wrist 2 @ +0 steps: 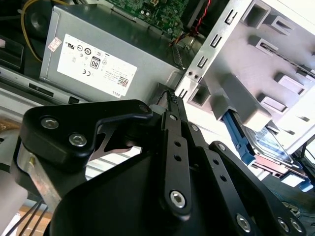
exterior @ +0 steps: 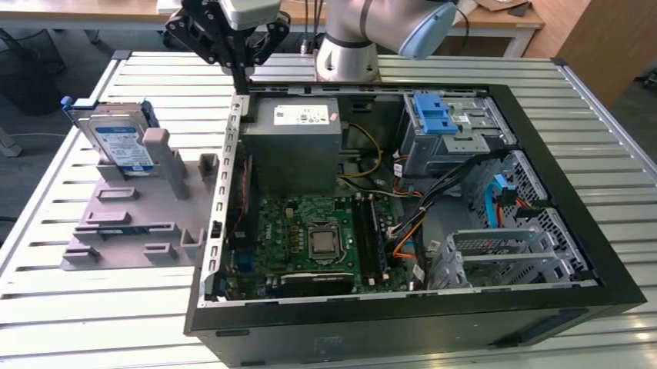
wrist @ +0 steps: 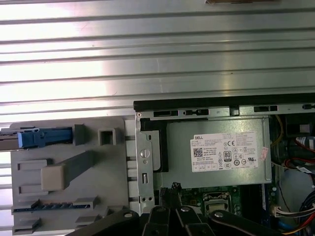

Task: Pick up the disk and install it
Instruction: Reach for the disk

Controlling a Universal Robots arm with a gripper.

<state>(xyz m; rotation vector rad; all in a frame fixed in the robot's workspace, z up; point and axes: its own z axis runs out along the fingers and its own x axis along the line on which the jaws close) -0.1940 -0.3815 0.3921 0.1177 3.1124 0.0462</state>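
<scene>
The disk [exterior: 117, 143], a silver drive with a white-and-blue label in a blue bracket, stands on edge in the grey holder block [exterior: 123, 223] on the exterior view's left, outside the computer case. Its blue bracket edge [wrist: 44, 136] shows in the first wrist view, and part of the disk [wrist 2: 268, 147] shows in the second wrist view. My gripper [exterior: 243, 84] hangs over the case's back corner, near the power supply, well apart from the disk. Its black fingers [wrist 2: 171, 101] are shut together with nothing between them, and the gripper [wrist: 170, 189] points down at the case edge.
The open black computer case [exterior: 555, 184] lies on a slatted metal table [exterior: 616, 138]. Inside are the grey power supply [exterior: 292, 134], the green motherboard [exterior: 308, 238], cables, and a blue-latched drive cage [exterior: 451, 127] toward the exterior view's right. The arm's base [exterior: 346, 54] stands behind the case.
</scene>
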